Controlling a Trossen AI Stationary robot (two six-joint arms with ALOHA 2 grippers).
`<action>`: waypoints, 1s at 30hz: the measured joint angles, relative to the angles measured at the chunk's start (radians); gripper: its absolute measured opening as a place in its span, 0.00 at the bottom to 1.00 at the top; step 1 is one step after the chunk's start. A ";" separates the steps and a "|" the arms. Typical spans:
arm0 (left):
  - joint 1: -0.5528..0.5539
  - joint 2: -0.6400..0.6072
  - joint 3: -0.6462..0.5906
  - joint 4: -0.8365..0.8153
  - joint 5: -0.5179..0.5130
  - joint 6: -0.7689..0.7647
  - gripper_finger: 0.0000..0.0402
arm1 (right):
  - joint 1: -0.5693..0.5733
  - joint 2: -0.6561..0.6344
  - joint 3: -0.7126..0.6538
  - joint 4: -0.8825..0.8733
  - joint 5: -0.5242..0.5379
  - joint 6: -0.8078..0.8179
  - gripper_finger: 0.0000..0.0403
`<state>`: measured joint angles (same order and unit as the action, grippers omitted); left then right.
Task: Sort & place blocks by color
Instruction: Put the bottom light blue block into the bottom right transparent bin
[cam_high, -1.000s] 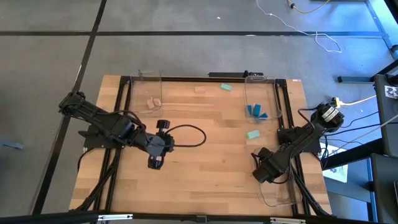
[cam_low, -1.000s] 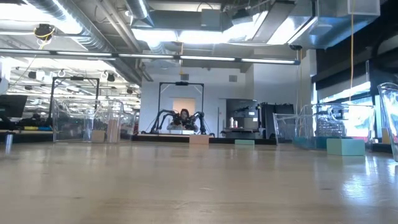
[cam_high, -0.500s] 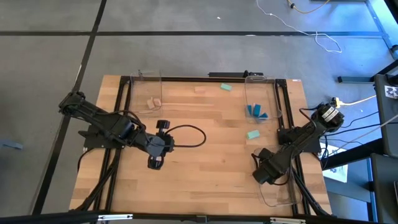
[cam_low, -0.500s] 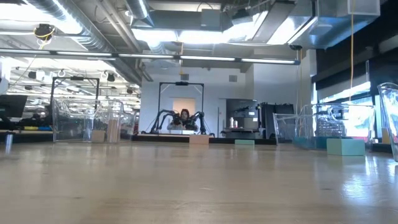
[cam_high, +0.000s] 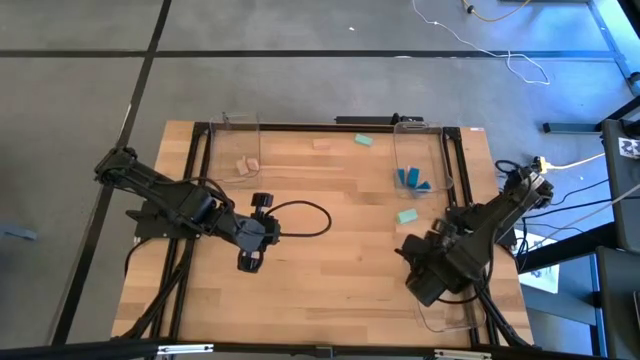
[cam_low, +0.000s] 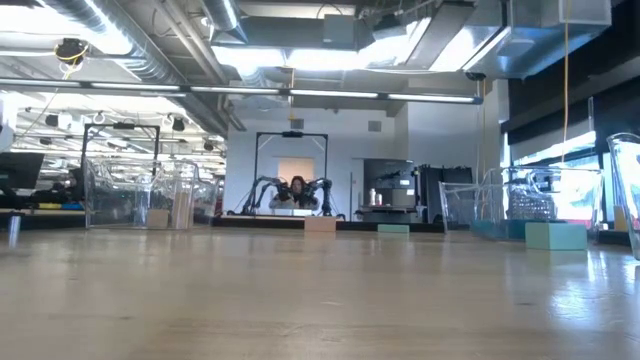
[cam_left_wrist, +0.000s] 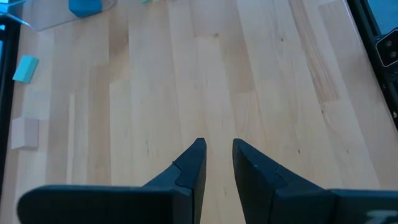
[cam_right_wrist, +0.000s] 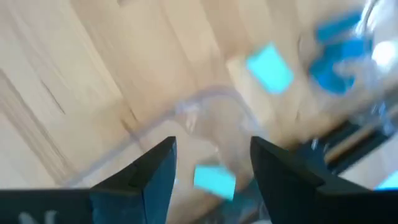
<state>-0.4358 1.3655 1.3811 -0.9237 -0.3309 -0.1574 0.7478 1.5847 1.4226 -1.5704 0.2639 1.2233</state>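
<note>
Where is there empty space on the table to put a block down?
Bare wood lies between the left tool and the right tool, along the near edge. It is crowded by the far right tray holding blue blocks, with a mint block beside it.

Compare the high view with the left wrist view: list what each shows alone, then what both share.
High view only: the right claw open above the near-right clear tray, both arms, the tan blocks in the far-left tray.
Left wrist view only: the left claw close up, its fingers slightly apart, holding nothing.
Both: the wooden table, the mint block and the loose tan block at the far edge.
</note>
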 joint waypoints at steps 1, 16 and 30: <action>0.000 0.000 0.000 0.000 0.000 0.000 0.18 | -0.007 0.000 0.019 0.001 0.028 -0.030 0.51; 0.000 0.000 0.000 -0.001 0.000 0.000 0.18 | -0.389 0.000 0.030 -0.001 0.102 -0.283 0.46; 0.000 0.000 0.000 -0.003 0.000 0.000 0.18 | -0.770 0.000 0.029 0.064 -0.133 -0.650 0.46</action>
<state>-0.4358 1.3655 1.3811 -0.9264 -0.3309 -0.1574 -0.0218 1.5848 1.4519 -1.5068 0.1308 0.5730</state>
